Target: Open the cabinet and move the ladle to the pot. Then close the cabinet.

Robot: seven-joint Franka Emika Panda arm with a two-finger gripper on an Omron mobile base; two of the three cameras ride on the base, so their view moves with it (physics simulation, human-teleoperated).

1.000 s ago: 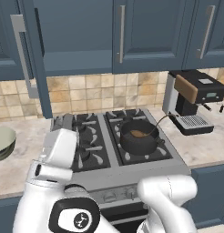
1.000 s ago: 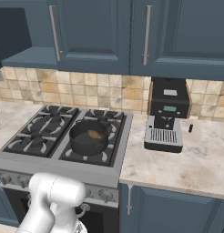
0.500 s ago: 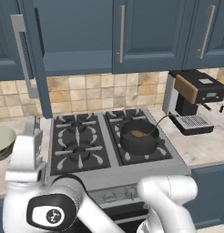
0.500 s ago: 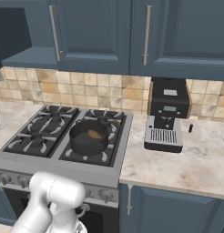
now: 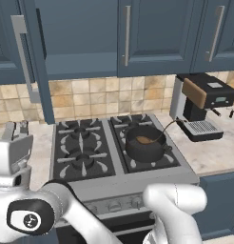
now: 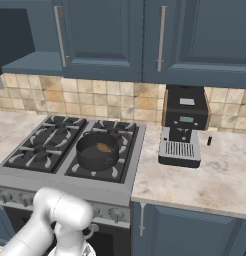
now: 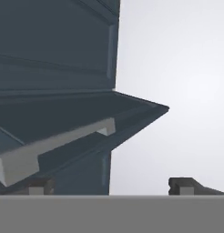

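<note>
Cabinet door swung open, ladle resting in pot on stove, fingers spread wide, empty, beside door handle.

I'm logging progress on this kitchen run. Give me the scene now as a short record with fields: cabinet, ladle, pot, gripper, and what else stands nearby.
cabinet: door swung open, its silver bar handle facing out; seen close in the hand view
ladle: bowl resting inside the pot, thin handle leaning out over the rim
pot: on the stove's front right burner
gripper: open, holding nothing, at the left of the stove below the open door
stove: other burners bare
coffee machine: on the counter right of the stove
</note>
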